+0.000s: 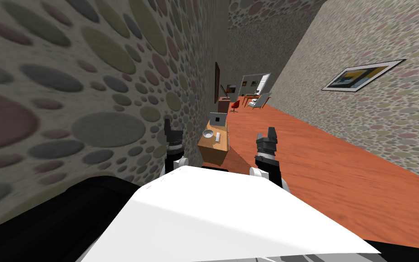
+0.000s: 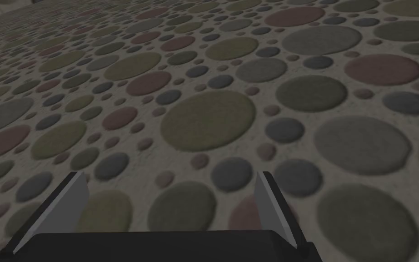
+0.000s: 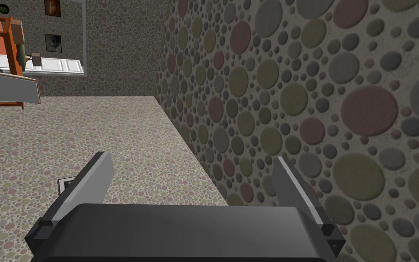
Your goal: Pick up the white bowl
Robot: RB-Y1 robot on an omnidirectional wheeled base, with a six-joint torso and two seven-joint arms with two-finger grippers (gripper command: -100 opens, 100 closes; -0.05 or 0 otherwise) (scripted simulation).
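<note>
One white bowl (image 1: 208,133) sits on a desk (image 1: 211,145).

Home interior, a long hallway. Spotted wallpaper (image 1: 90,68) on both walls, orange wood-plank floor (image 1: 340,159). Framed picture (image 1: 363,76) on the right wall, dark frame (image 1: 216,82) on the left. Wooden side table (image 1: 213,148) against the left wall, bowl (image 1: 208,133) on top. Far end opens to a room: red chair (image 1: 235,105), wooden chairs (image 1: 258,98).
</note>
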